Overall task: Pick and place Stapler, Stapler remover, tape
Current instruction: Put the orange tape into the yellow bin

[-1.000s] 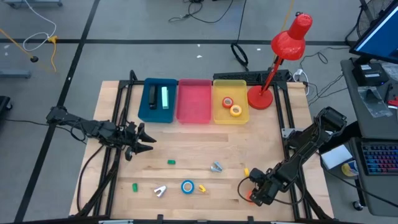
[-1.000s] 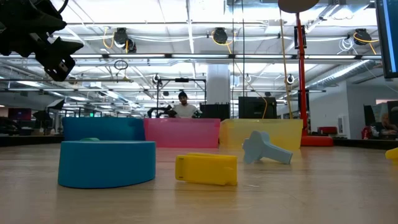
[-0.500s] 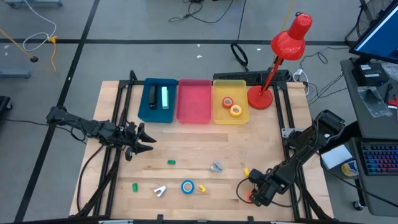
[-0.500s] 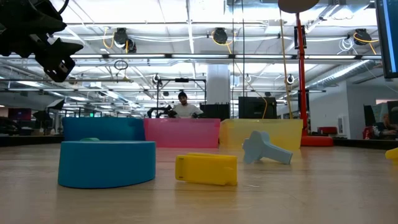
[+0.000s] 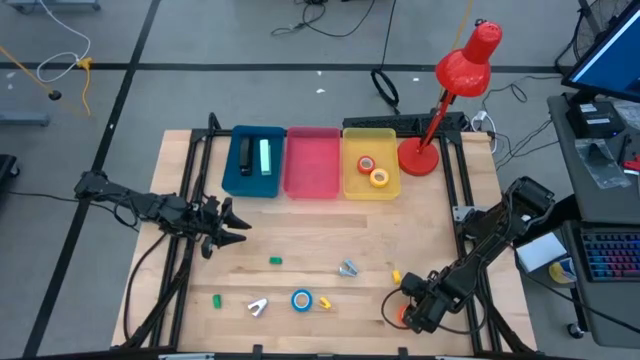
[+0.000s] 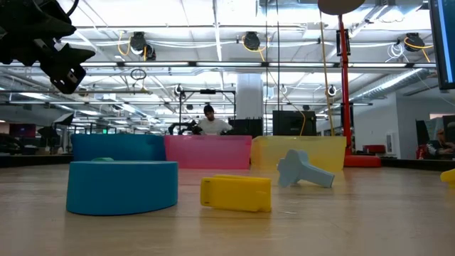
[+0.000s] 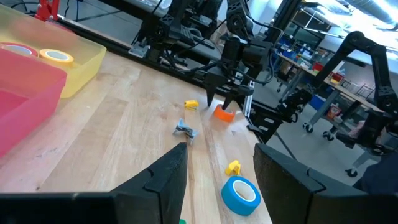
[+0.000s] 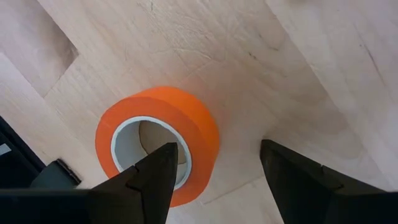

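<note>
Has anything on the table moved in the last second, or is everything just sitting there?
Hardly anything. The right gripper stays low at the table's near right corner, open over the orange tape roll, one finger inside its core and one outside; it has not closed or lifted. The left gripper keeps hovering, empty, near the blue bin. The blue tape roll and small pieces on the table have not shifted.

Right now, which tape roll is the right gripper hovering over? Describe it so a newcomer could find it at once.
Start at the wooden table's front right corner, where the right gripper hangs open. Directly under it lies the orange tape roll, flat on the wood, one finger over its hole. The other loose roll, the blue tape roll, lies nearer the middle.
</note>
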